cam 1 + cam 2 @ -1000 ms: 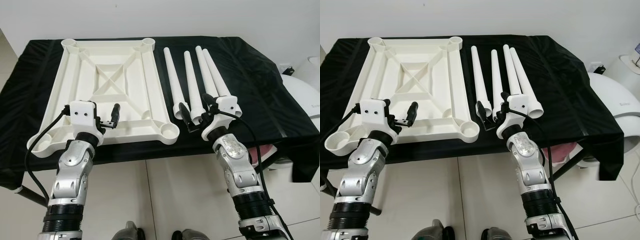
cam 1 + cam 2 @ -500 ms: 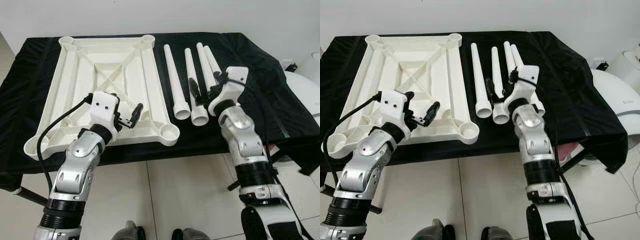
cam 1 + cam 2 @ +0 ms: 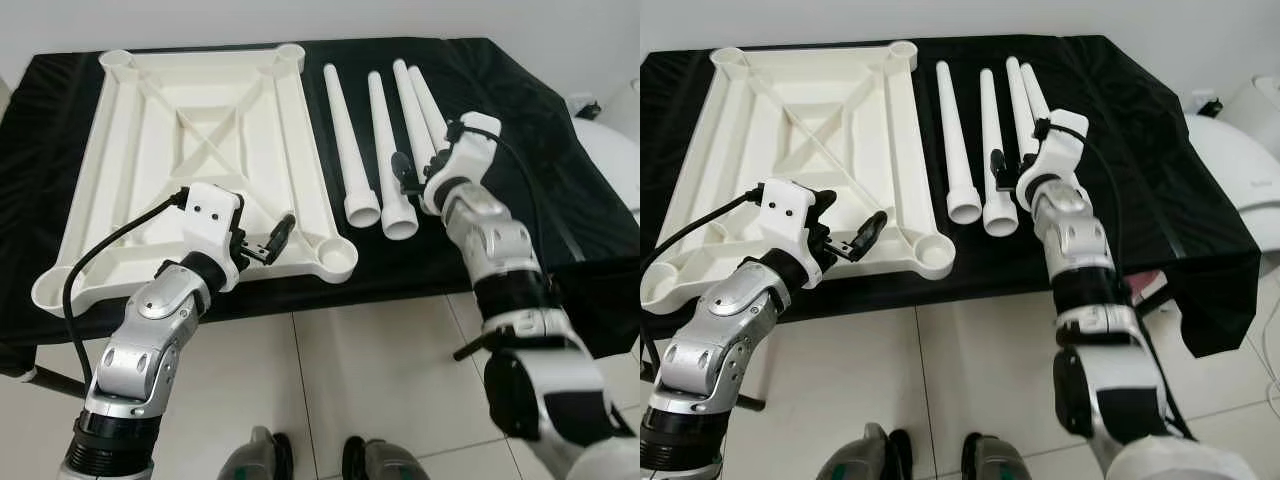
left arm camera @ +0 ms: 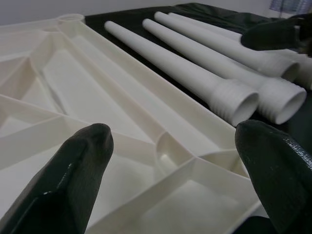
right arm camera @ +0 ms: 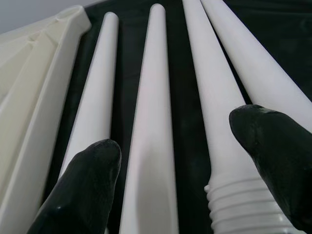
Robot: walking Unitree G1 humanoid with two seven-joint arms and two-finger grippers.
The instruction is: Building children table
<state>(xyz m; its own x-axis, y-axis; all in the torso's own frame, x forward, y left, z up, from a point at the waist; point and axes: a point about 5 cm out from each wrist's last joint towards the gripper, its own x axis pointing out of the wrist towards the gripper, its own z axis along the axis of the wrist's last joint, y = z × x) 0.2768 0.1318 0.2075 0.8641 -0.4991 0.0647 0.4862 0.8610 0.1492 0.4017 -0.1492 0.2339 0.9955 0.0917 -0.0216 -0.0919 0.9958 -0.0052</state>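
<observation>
The step looks like picking a leg: the right claw (image 3: 408,172), fingers apart, hovers over the four legs (image 3: 383,150) beside the upturned tabletop (image 3: 200,150) on the worktop (image 3: 500,90); next, close on one; the left claw (image 3: 268,240) waits apart above the tabletop's near corner.

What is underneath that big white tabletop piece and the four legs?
A black cloth lies under the upside-down tabletop and four legs. It covers whatever supports them, so that surface stays hidden.

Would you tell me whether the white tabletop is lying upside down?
Upside down: the tabletop shows its ribbed underside and open corner sockets, flat on the black cloth.
</observation>
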